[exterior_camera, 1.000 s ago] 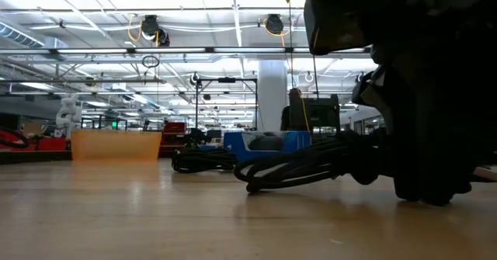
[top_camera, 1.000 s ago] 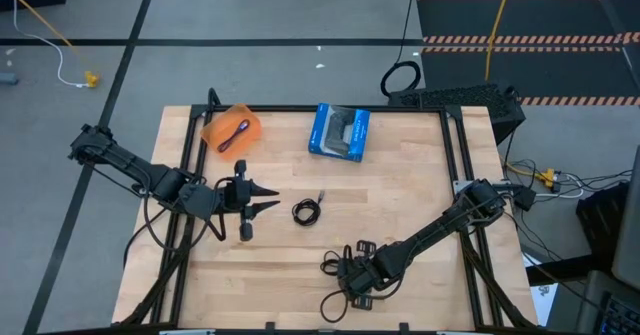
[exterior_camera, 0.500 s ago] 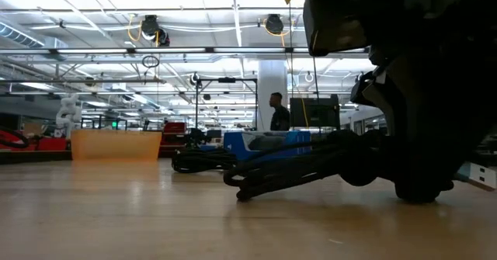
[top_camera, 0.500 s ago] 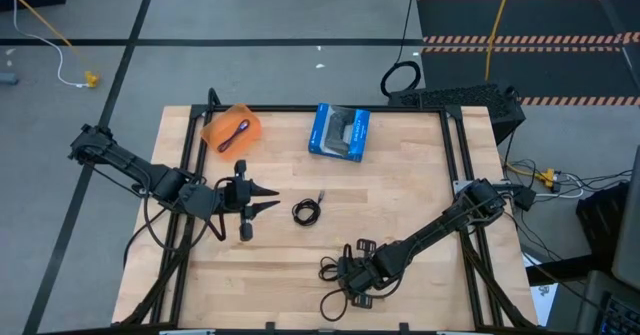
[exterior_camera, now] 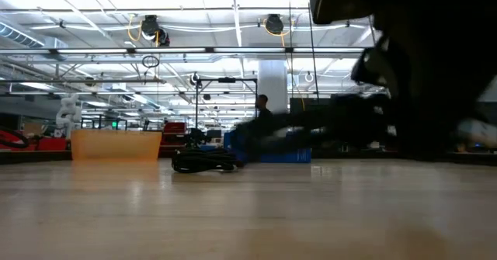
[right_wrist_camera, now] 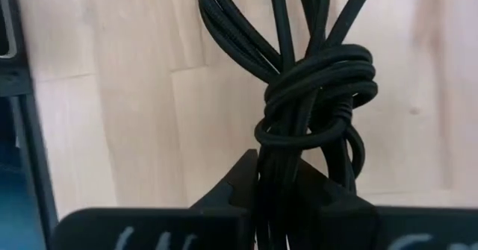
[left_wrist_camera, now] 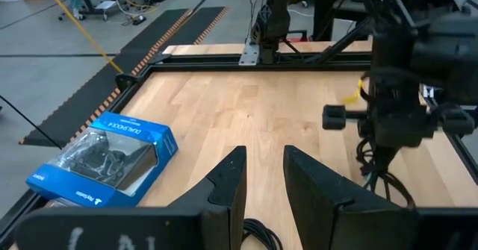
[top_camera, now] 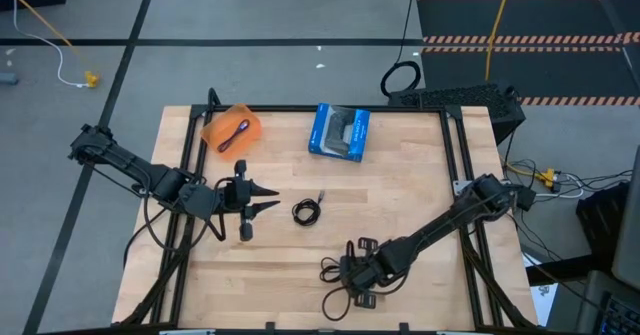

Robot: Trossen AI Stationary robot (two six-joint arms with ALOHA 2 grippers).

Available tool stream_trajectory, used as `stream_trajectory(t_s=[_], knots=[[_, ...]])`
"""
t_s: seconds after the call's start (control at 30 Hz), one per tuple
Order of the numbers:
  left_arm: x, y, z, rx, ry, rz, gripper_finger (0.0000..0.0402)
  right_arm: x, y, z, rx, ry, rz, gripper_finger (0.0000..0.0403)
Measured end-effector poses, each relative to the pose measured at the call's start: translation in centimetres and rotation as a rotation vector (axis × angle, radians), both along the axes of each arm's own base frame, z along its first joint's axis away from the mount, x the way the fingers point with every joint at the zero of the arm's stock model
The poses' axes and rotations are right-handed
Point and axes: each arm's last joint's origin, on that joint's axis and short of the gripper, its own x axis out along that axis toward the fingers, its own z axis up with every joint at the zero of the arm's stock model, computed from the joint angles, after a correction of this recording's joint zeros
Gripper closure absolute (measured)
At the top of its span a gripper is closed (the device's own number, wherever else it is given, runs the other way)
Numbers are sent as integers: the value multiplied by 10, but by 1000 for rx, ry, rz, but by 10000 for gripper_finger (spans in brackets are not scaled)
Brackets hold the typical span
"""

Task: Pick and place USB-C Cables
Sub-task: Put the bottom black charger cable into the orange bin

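One black USB-C cable [right_wrist_camera: 310, 93], wound into a knotted bundle, sits in my shut right gripper [right_wrist_camera: 280, 179], near the table's near edge [top_camera: 348, 271]. In the low view it shows as a dark blur [exterior_camera: 311, 126] above the tabletop. A second black cable [top_camera: 306, 212] lies coiled flat on the wood at mid-table [exterior_camera: 203, 161]. My left gripper [top_camera: 268, 200] is open just left of that coil, fingers level and pointing at it [left_wrist_camera: 261, 172]. The blue-purple cable [top_camera: 238, 132] lies inside the orange bin [top_camera: 232, 127]. My right gripper pinches the black cable's gathered strands [right_wrist_camera: 278, 157] between its two fingers [right_wrist_camera: 239, 184], just below the knot where the wraps cross. The fingers lie along the strands. The bundle is lifted off the table in the low view, and its loops run out beyond the fingertips.
A blue box [top_camera: 340, 132] lies flat near the far edge, right of the orange bin [exterior_camera: 116, 145]. Black frame rails [top_camera: 455, 145] run along the table's sides. Bare wood [top_camera: 400, 200] lies between the two arms. A person [exterior_camera: 262, 109] stands in the room beyond.
My right gripper has risen, still shut on the black cable. The bundle rested on the table a second ago, tilted up at one end half a second ago, and now hangs off the wood. The left arm has kept still.
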Motion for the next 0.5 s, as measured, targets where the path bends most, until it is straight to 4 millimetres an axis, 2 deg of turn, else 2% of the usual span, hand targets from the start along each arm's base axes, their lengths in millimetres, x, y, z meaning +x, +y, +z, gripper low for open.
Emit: stream_trajectory(t_s=[0.17, 0.5], knots=[[0, 0, 0, 14, -1, -5, 309, -5, -13, 28, 4, -42, 13, 377], [2, 0, 4, 69, -24, -27, 309, -30, -52, 100, 29, -177, 4, 377]])
